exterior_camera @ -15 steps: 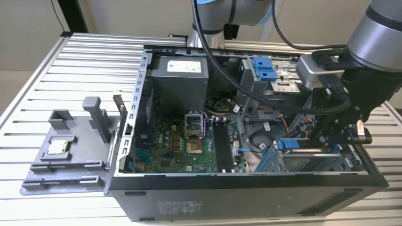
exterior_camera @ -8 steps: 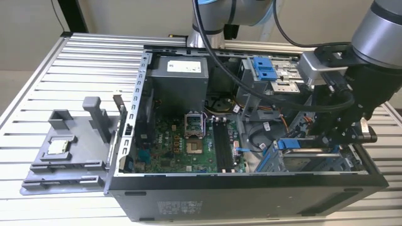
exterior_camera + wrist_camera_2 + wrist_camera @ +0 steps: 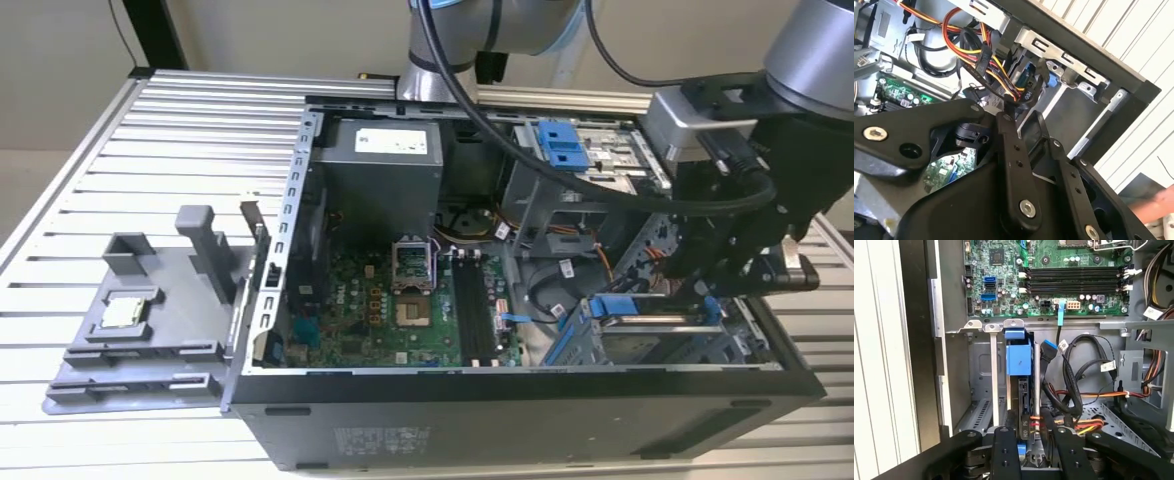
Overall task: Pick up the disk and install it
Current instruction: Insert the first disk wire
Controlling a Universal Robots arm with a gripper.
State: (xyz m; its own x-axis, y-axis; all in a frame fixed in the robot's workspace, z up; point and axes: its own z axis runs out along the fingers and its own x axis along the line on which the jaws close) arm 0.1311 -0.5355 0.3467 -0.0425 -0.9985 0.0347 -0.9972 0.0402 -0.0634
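Seemingly nearly done: silver-grey rectangular disk [image 3: 1018,360] in blue plastic frame is standing in the black computer case's [image 3: 534,410] drive bay [image 3: 667,342], exterior view's right; black gripper [image 3: 1029,442] is hovering at it, open, not gripping.

Silver-grey arm [image 3: 817,50], black gripper [image 3: 721,280]
The arm had rounded silver-grey segments with a pale blue band [image 3: 571,30] at one joint, and thick black cables [image 3: 451,75] looped along it. The gripper was matte black, its flat linkage bars [image 3: 1013,165] pinned with bright silver screws [image 3: 1027,208].
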